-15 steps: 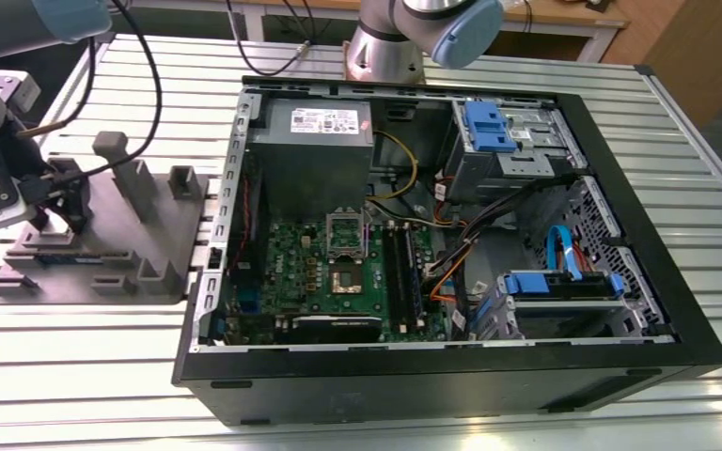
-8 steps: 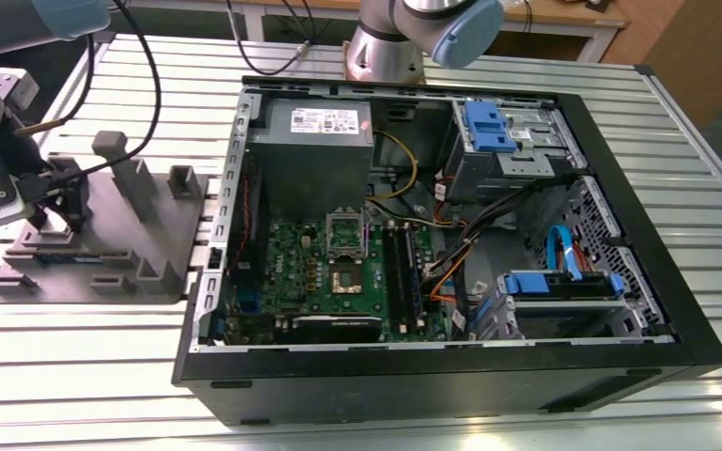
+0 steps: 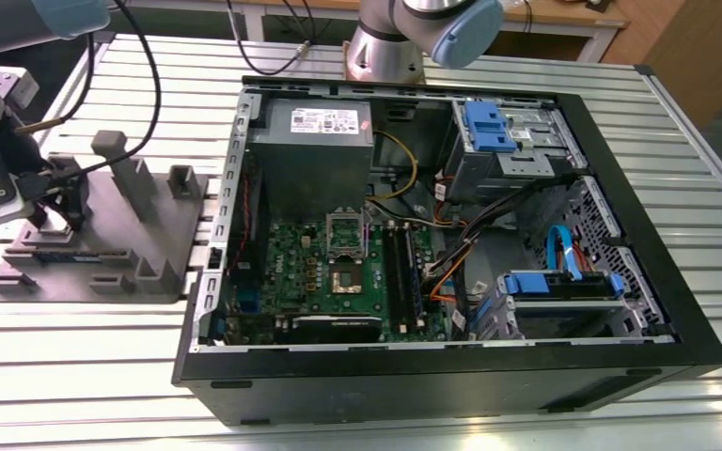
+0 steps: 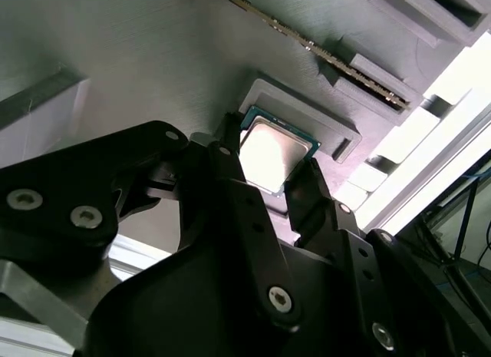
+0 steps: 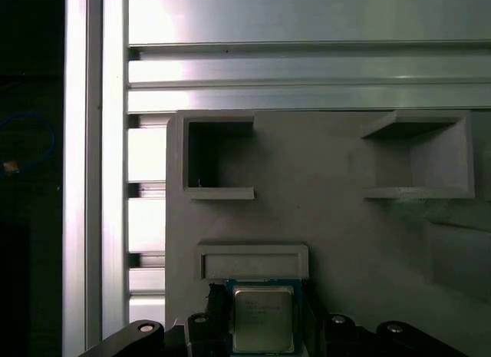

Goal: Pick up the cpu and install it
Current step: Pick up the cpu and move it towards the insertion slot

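Second wrist view is where the cpu point(image 4: 275, 151) is best seen: it is laid flat in a shallow pocket of the grey holder point(image 4: 153, 57), and the claw point(image 4: 268, 161) is set astride it. The cpu is being squeezed, not only stood over (the fingers are against its edges). In the exterior view the holder is placed on the metal table point(image 3: 86, 376), at the exterior view's left of the open computer case point(image 3: 643, 310). It is well apart from the socket point(image 3: 346, 274) on the green board inside the case. So the job is judged to be near its start. The claw is at the cpu, but the cpu is not yet lifted out, carried over or put in the socket. The socket looks bare, with its metal frame tipped up, though that is hard to be sure of. One corner of the cpu is covered by the claw in the second wrist view, and much of the claw is cut off in both wrist views.
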### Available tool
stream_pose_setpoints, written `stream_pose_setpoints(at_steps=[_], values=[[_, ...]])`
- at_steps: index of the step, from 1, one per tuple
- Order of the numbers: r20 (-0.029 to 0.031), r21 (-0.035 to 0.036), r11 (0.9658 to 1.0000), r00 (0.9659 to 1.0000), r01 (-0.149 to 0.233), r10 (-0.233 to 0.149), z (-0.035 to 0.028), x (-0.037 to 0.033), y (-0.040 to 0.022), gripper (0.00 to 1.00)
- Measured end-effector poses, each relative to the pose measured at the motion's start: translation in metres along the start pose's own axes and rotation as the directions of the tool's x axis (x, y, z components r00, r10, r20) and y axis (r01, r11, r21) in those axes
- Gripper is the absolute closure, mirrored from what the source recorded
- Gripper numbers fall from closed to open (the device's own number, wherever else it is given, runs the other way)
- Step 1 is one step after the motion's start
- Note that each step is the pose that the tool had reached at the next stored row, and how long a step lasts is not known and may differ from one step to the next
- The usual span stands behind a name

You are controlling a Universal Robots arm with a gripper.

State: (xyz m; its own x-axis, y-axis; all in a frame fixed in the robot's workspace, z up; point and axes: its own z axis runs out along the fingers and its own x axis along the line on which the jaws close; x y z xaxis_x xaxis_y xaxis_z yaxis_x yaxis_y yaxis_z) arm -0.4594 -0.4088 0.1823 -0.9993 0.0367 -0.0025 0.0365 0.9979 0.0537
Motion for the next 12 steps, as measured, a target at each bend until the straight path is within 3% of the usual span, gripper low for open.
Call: stream_pose_setpoints(at_steps=[8,10,12], values=[[0.0002,-0.0002,1.0000,1.0000,0.000,0.000,0.0000,0.0001,0.0005,0.53],[0.0001,-0.0002,1.0000,1.0000,0.000,0.000,0.0000,0.0001,0.0005,0.46],[0.0002,-0.0002,1.0000,1.0000,0.000,0.000,0.0001,0.0000,0.0005,0.46]])
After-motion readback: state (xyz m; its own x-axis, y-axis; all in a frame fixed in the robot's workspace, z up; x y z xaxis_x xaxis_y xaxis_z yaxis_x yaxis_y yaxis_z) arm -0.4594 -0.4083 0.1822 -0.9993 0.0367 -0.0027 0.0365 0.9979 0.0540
